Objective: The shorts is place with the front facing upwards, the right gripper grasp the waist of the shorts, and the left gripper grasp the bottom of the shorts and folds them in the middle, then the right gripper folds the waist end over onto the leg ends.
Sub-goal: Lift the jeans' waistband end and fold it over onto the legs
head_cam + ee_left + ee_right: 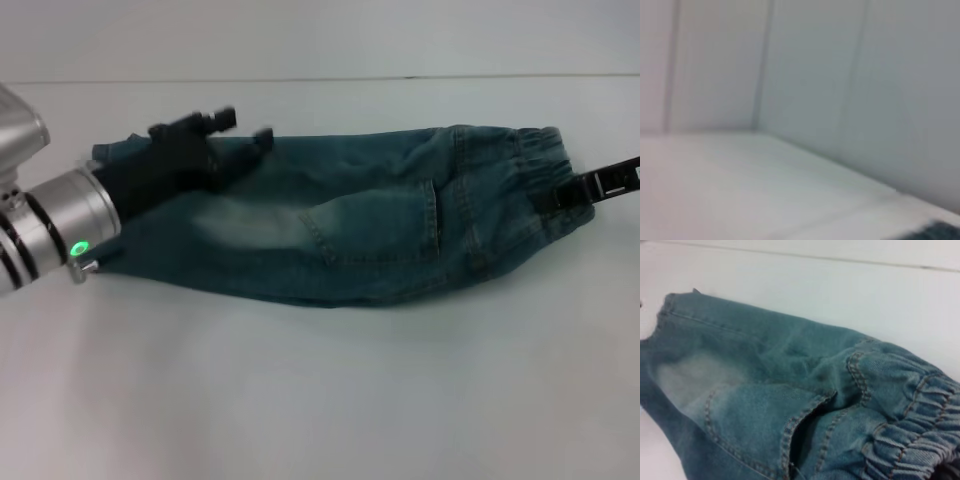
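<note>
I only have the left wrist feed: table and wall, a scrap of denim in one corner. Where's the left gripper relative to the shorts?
Observer: The head view puts the left gripper at the leg end of the shorts, over the far edge of the denim.
Operator: Are the shorts folded lengthwise already?
Observer: Yes, they lie as one narrow band across the table, back pocket facing up.
Operator: Where's the right gripper?
Observer: The right gripper is at the elastic waistband, on the shorts' right end.
</note>
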You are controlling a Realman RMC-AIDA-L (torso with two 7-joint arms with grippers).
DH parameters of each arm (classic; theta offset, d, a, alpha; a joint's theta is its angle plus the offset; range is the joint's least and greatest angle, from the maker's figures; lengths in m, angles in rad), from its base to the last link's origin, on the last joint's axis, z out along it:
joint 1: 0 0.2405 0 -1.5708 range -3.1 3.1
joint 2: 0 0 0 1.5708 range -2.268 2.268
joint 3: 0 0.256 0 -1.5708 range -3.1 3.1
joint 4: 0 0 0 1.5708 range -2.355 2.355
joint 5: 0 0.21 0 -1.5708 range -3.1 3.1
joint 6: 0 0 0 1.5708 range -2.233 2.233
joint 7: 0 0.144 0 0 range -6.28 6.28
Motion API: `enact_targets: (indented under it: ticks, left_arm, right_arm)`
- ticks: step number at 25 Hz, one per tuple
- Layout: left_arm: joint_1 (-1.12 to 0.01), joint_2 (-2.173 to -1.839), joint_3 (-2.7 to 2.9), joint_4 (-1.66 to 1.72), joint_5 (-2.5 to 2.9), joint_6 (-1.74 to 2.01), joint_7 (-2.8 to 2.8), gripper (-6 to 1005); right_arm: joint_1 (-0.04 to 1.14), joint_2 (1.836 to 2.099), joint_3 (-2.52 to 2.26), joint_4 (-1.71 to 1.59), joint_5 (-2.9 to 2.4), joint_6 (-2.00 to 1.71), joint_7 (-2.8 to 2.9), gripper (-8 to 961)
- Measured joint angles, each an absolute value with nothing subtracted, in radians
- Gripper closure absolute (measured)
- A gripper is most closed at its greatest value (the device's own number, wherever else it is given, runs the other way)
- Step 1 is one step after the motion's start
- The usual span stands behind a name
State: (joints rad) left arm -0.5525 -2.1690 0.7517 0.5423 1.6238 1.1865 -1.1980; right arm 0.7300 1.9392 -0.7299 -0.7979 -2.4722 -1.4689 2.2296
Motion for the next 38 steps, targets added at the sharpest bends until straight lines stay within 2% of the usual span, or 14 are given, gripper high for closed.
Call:
enact_targets:
  ticks: [9, 14, 20, 27, 38]
  left_arm:
    - [-0.651, -2.174, 0.749, 0.193, 1.169, 1.047, -0.467, 470]
    - [-0.716, -2.175, 0.712, -0.001, 0.974, 1.031, -0.029, 714]
    - [-0.757, -2.175, 0.675, -0.119, 0.980, 0.976, 0.114, 943]
    - [-0.785, -2.175, 0.668, -0.218, 1.088, 0.973, 0.115, 1000]
    - [-0.794, -2.175, 0.405, -0.338, 1.414, 0.968, 0.118, 998]
  right_arm:
    - [0.722, 1.930, -0.705, -0.871, -2.332, -1.618, 2.224, 856]
    - [0.727, 1.912, -0.696, -0.883, -2.220, -1.712, 2.224, 855]
    - [0.741, 1.880, -0.689, -0.883, -2.101, -1.781, 2.225, 855]
    - [0.782, 1.865, -0.686, -0.884, -2.032, -1.825, 2.233, 857]
    - [0.840, 1.873, -0.696, -0.907, -2.036, -1.819, 2.242, 854]
